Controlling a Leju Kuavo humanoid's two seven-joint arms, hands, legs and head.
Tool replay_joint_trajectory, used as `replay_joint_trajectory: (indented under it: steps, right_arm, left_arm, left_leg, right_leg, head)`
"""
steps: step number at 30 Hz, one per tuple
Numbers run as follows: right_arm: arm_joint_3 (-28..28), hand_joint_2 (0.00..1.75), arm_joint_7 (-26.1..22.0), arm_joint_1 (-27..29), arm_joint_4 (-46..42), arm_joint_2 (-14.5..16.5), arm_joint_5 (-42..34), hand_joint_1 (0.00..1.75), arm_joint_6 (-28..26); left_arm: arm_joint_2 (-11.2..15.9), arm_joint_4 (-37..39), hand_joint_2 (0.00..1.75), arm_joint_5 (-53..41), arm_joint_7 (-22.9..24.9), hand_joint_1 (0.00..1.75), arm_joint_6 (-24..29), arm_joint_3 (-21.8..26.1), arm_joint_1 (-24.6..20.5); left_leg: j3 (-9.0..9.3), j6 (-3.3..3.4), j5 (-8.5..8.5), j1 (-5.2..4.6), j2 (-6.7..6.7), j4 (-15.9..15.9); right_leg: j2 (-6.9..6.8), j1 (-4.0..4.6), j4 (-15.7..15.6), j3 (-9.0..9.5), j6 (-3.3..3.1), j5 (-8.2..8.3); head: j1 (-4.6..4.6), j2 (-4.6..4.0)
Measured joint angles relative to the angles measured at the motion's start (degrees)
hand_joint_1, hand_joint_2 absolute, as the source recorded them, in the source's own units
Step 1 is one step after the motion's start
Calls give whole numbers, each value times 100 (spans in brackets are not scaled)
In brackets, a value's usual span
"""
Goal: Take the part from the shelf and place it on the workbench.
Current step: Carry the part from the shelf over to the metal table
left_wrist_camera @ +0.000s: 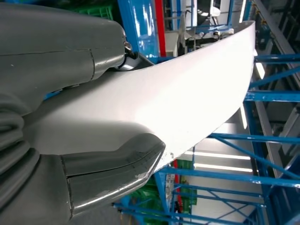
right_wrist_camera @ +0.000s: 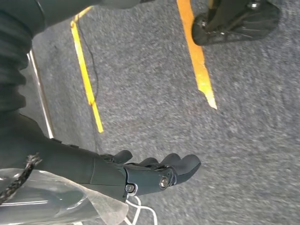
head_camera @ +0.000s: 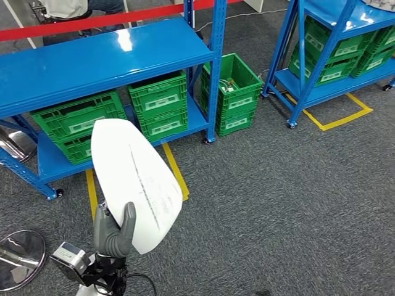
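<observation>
White, smooth and slightly curved, the part is a thin panel w/ rounded corners, wide at the top and narrower near the grip. A faint dark line runs along its face, w/ small grey marks beside it; too small to read. It is held up in the air in front of the robot, tilted, above the grey carpet and before the blue shelf. The left hand clamps its lower edge: thumb on the front face, fingers behind. In the left wrist view the part sits between the grey thumb and the fingers.

Right hand hangs over the carpet, fingers stretched out and close side by side, holding nothing.

Green crates stand on the lower level of the shelf, two more, stacked, on the floor at the shelf post. Each has a white label, text not readable. Yellow tape lines are on the carpet. A second blue shelf w/ crates is at right.
</observation>
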Motion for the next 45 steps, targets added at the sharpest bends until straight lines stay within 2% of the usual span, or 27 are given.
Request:
replay_joint_trajectory:
  steps: [1, 3, 5, 6, 8, 10, 12, 14, 16, 18, 20, 21, 22, 23, 25, 27, 29, 30, 32, 34, 36, 37, 38, 39, 41, 43, 45]
  right_arm:
    - [-1, 175, 2, 8, 0, -13, 1, 0, 0]
    - [-1, 175, 8, 2, 0, -25, 5, 0, -1]
    - [-1, 175, 20, -5, 0, -25, 8, 0, -1]
    - [-2, 175, 27, 3, 0, -25, 8, 0, -1]
    - [-3, 175, 37, 23, 0, -28, 7, 0, 4]
    - [-4, 175, 41, 16, 0, -32, 8, 0, 10]
    - [-5, 175, 41, -9, 0, -33, 13, 0, 16]
    - [-5, 175, 46, -5, 0, -33, 16, 0, 22]
    - [-7, 175, 62, 9, 0, -35, 14, 0, 37]
    - [-9, 175, 81, -4, 0, -38, 5, 0, 57]
    - [-9, 175, 103, -13, 0, -41, -2, 0, 65]
    - [-10, 175, 115, -8, 0, -44, -3, 0, 63]
    - [-10, 175, 123, 0, 0, -46, -4, 0, 62]
    - [-11, 175, 127, 6, 0, -49, -4, 0, 60]
    - [-11, 175, 132, 3, 0, -51, -1, 0, 57]
    - [-11, 175, 144, -8, 0, -51, 4, 0, 54]
    - [-11, 175, 169, -4, 0, -54, 12, 0, 42]
    - [-11, 175, 186, 8, 0, -60, 20, 0, 29]
    - [-11, 175, 236, 15, -1, -72, 39, 0, -3]
    - [-10, 175, 274, -8, -2, -79, 58, 0, -22]
    - [-10, 175, 291, -17, -2, -81, 67, 0, -25]
    - [-10, 175, 297, -11, -2, -82, 68, 0, -25]
    - [-11, 175, 301, -4, -2, -85, 69, 0, -26]
    - [-11, 175, 303, -2, -3, -88, 70, 0, -26]
    - [-10, 175, 303, -24, -4, -93, 75, 0, -28]
    - [-9, 175, 303, -38, -4, -96, 78, 0, -29]
    - [-10, 175, 304, -19, -5, -101, 78, 0, -33]
  left_arm:
    - [-14, 4, 175, 0, -3, 175, -1, -3, -7]
    - [-32, 17, 175, 1, -7, 175, -1, -5, -9]
    - [-27, 36, 175, 3, -9, 175, 1, -4, -2]
    - [-24, 46, 175, 3, -10, 175, 2, -4, 0]
    - [-24, 58, 175, 4, -12, 175, 7, -9, -4]
    - [-25, 60, 175, 1, -18, 175, 12, -15, -12]
    - [-25, 60, 175, -5, -24, 175, 14, -25, -20]
    - [-24, 60, 175, -9, -26, 175, 16, -49, -27]
    - [-24, 60, 175, -11, -28, 175, 20, -80, -42]
    - [-15, 66, 175, -14, -32, 175, 25, -97, -50]
    - [-1, 81, 175, -16, -34, 175, 31, -101, -50]
    - [6, 88, 175, -17, -34, 175, 33, -101, -51]
    - [12, 93, 175, -17, -34, 175, 35, -101, -54]
    - [15, 95, 175, -18, -35, 175, 37, -102, -59]
    - [16, 96, 175, -19, -34, 175, 38, -104, -78]
    - [15, 98, 175, -22, -32, 175, 38, -107, -99]
    - [10, 101, 175, -24, -30, 175, 39, -113, -118]
    - [2, 102, 175, -26, -29, 175, 39, -120, -131]
    - [-20, 103, 175, -38, -29, 175, 42, -138, -161]
    - [-29, 105, 175, -53, -28, 175, 46, -150, -170]
    - [-24, 108, 175, -58, -27, 175, 50, -151, -170]
    - [-24, 108, 175, -59, -27, 175, 51, -152, -173]
    - [-24, 108, 175, -60, -27, 175, 51, -154, -177]
    - [-25, 108, 175, -61, -27, 175, 51, -155, -181]
    - [-27, 108, 175, -62, -27, 175, 51, -157, -190]
    - [-27, 108, 175, -62, -27, 175, 50, -161, -196]
    - [-28, 108, 175, -62, -27, 175, 50, -174, -206]
  left_leg:
    - [3, 31, 19, 13, 75, -26]
    - [-2, 66, 31, 6, 241, -46]
    - [-12, 78, 27, -16, 420, -45]
    - [-13, 80, 25, -23, 503, -45]
    - [-2, 74, 19, -28, 644, -43]
    - [15, 46, 1, -51, 758, -34]
    - [24, 4, -11, -87, 860, -20]
    - [31, -51, -24, -95, 938, -12]
    - [-13, -121, -165, -69, 736, 136]
    - [-248, -167, -517, -38, 417, 711]
    - [-569, -178, -812, -27, 312, 1437]
    - [-645, -177, -814, -26, 300, 1599]
    - [-627, -169, -702, -25, 290, 1551]
    - [-511, -154, -497, -22, 261, 1285]
    - [-194, -110, -109, -4, 40, 546]
    - [-32, -80, -5, 6, -146, 124]
    - [-32, -52, -20, 0, -97, 60]
    - [-34, -25, -2, 3, -33, 44]
    - [-29, 36, 31, 19, 112, 4]
    - [-40, 62, 36, 9, 273, 0]
    - [-49, 66, 33, -2, 446, 1]
    - [-51, 65, 31, -3, 522, 2]
    - [-47, 60, 27, -4, 590, 3]
    - [-38, 49, 20, -5, 649, 4]
    - [-22, 4, -5, -38, 749, 17]
    - [-11, -47, -16, -72, 840, 27]
    - [4, -102, -38, -61, 893, 37]
  right_leg:
    - [-132, 12, 137, -81, 29, -93]
    - [-484, 25, 765, -388, 77, -441]
    - [-625, 10, 1459, -702, 115, -720]
    - [-651, 4, 1565, -730, 127, -720]
    - [-738, 1, 1072, -415, 122, -436]
    - [-992, 29, 265, 58, 66, -176]
    - [-1118, 62, -72, 249, -19, -124]
    - [-1000, 64, -80, 235, -98, -97]
    - [-882, 40, -99, 227, -166, -60]
    - [-752, 24, -108, 215, -216, -34]
    - [-594, 27, -104, 200, -237, -22]
    - [-512, 29, -100, 197, -240, -19]
    - [-429, 29, -92, 198, -240, -17]
    - [-348, 29, -81, 201, -238, -16]
    - [-191, 30, -53, 188, -213, -14]
    - [-64, 23, -26, 120, -148, 7]
    - [41, 3, -27, 35, -64, 45]
    - [3, -1, -9, -3, -31, 37]
    - [-272, 11, 290, -181, 18, -150]
    - [-570, 8, 1018, -526, 55, -518]
    - [-644, -8, 1596, -791, 87, -708]
    - [-664, -12, 1585, -767, 94, -650]
    - [-699, -14, 1336, -617, 94, -499]
    - [-786, -12, 929, -378, 87, -312]
    - [-1004, 23, 196, 47, 44, -104]
    - [-1057, 56, -23, 168, -21, -95]
    - [-937, 46, -29, 155, -93, -65]
  head:
    - [21, 0]
    - [66, 0]
    - [81, 0]
    - [82, 0]
    - [84, 0]
    - [83, 0]
    - [75, 0]
    - [75, 0]
    - [62, 0]
    - [41, 0]
    - [41, 0]
    - [41, 0]
    - [42, 0]
    - [42, 0]
    - [44, 0]
    - [47, 0]
    - [47, 0]
    - [50, 0]
    - [93, 0]
    - [136, 0]
    - [138, 0]
    - [140, 0]
    - [140, 0]
    - [141, 0]
    - [140, 0]
    - [135, 0]
    - [131, 0]
